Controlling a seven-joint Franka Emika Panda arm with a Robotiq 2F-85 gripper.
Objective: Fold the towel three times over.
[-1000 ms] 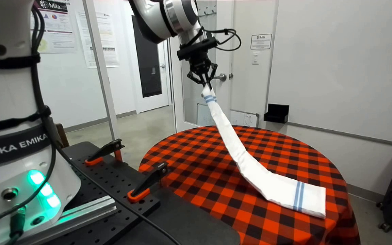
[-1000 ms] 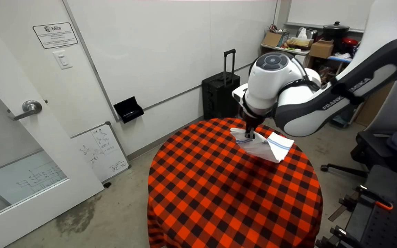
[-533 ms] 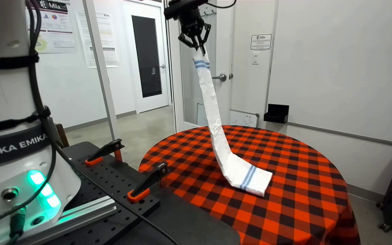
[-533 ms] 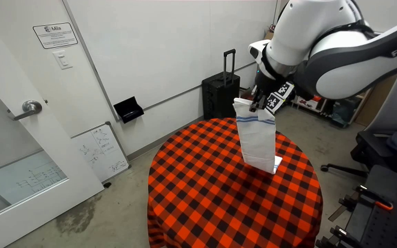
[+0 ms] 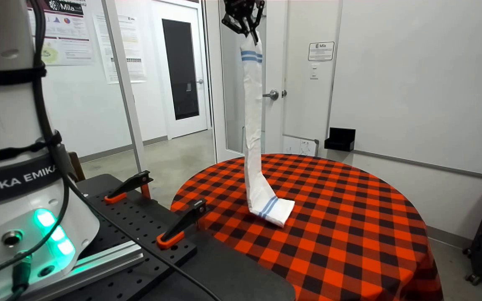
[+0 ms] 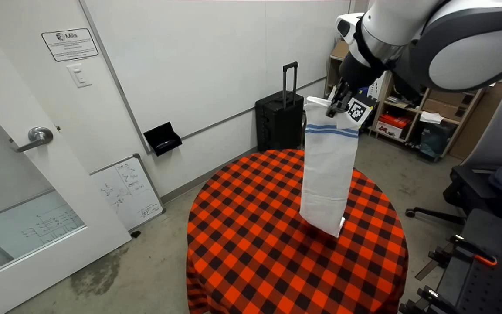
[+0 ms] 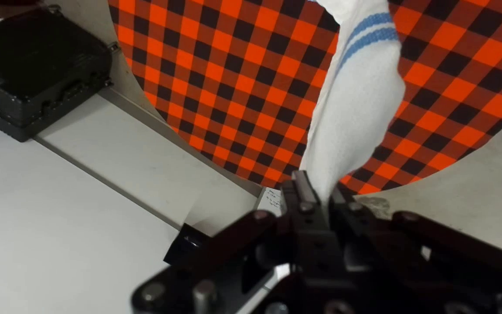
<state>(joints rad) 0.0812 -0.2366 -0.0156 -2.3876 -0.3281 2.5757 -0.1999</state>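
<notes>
The white towel [image 5: 252,104] with blue stripes hangs as a long, narrow strip in one exterior view. High above the table, my gripper [image 5: 252,38] is shut on its top end, just past the upper stripes. The towel's lower part bends where it meets the tablecloth, and a short striped end lies flat there. Seen in an exterior view, the towel [image 6: 329,170] shows its broad face, with a folded-over flap beside the fingertips. In the wrist view the towel [image 7: 355,96] narrows into a pinched bunch between the fingers of the gripper [image 7: 320,187].
A red-and-black checked tablecloth [image 5: 341,217] covers the round table. The robot's base stands beside it on a black bench with clamps [image 5: 184,223]. A glass door [image 6: 37,174], a whiteboard [image 6: 216,56] and a black suitcase [image 6: 279,120] are around the table.
My gripper has risen with the towel, lifting more of it off the table. The towel's lower striped end has slid over the cloth towards the robot's base side.
</notes>
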